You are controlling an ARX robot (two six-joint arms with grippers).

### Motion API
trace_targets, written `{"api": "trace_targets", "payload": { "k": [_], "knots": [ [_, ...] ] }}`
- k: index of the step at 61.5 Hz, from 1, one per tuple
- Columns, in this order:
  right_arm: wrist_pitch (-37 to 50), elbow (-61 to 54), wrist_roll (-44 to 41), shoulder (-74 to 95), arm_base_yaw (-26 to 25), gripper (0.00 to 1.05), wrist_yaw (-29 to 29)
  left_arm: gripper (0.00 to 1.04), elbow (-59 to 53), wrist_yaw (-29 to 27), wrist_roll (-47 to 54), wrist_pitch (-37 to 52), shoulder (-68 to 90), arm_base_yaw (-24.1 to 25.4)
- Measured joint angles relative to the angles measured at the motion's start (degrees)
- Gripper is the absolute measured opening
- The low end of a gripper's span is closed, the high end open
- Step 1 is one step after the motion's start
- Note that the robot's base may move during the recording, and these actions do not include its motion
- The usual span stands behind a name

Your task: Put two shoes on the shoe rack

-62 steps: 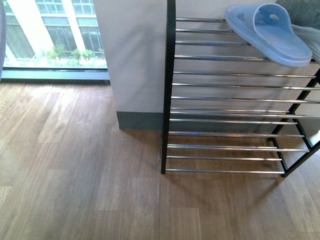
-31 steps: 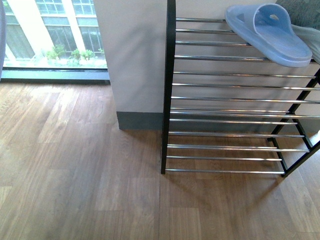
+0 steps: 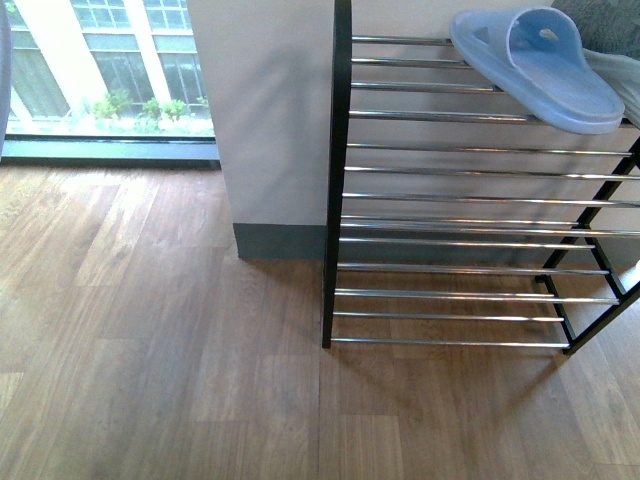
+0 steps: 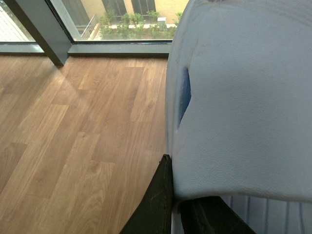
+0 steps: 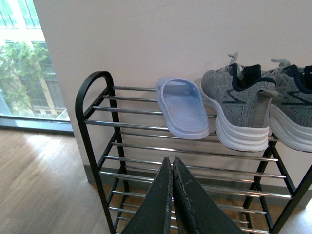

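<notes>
The shoe rack [image 3: 337, 200] with black frame and chrome rods stands against the wall; it also shows in the right wrist view [image 5: 92, 97]. One pale blue slide slipper [image 3: 545, 68] lies on its top tier, also seen in the right wrist view [image 5: 183, 108]. Two grey sneakers [image 5: 239, 105] stand beside it on the top tier. My left gripper [image 4: 176, 187] is shut on the second pale blue slipper [image 4: 243, 97], held above the wood floor. My right gripper [image 5: 171, 161] is shut and empty, in front of the rack below its top tier.
A wood floor [image 3: 150, 350] runs to a floor-level window [image 3: 110, 70] on the left. A white wall pillar with a grey skirting [image 3: 280, 240] stands left of the rack. The rack's lower tiers [image 3: 460, 290] hold nothing.
</notes>
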Motion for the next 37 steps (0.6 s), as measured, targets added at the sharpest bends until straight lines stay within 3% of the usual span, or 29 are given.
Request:
{"api": "trace_targets", "payload": {
  "k": [33, 37],
  "knots": [
    [-8.96, 0.0, 0.0, -9.01, 0.0, 0.02, 0.07, 0.02, 0.0, 0.0, 0.0, 0.0, 0.0, 0.0],
    [-15.26, 0.02, 0.0, -13.59, 0.0, 0.02, 0.02, 0.02, 0.0, 0.0, 0.0, 0.0, 0.0, 0.0]
  ]
}}
